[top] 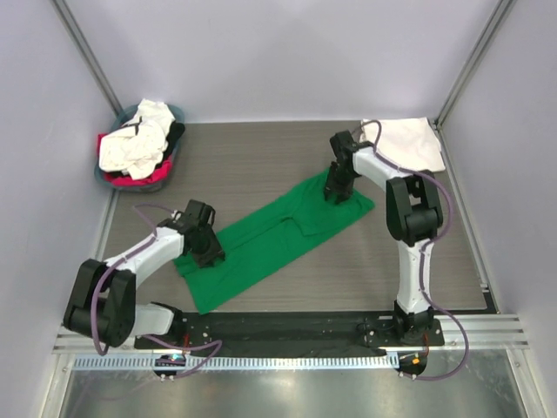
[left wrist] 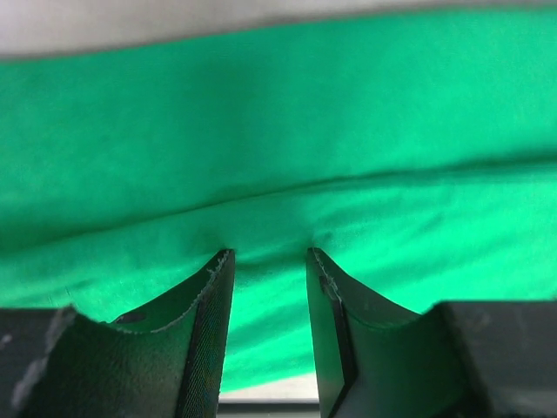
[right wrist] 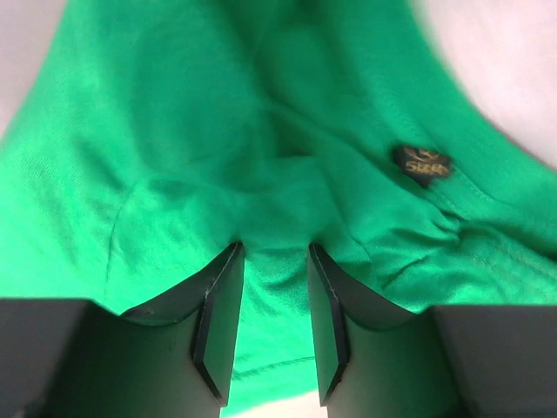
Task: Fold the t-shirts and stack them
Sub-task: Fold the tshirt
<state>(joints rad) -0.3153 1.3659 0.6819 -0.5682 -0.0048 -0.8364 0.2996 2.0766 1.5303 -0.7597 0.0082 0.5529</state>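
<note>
Table [top: 261,157]: grey-brown wood-grain top, grain running left to right.
Enclosure: back wall [top: 287,52], left wall [top: 35,174] and right wall [top: 522,174], all plain pale lavender-white panels.
Frame: left post [top: 87,52] and right post [top: 474,57], both aluminium, 1 at each back corner.
Near edge: black plate [top: 287,324] on the table, silver rail [top: 496,331] beside it, then a brushed metal sheet [top: 287,396] lowest in the top view.
Light: even and diffuse, shadows soft and short.

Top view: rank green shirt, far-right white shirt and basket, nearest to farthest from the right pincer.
1. green t-shirt: table centre, directly under the right pincer.
2. white t-shirt: far right corner.
3. basket: far left corner.
</note>
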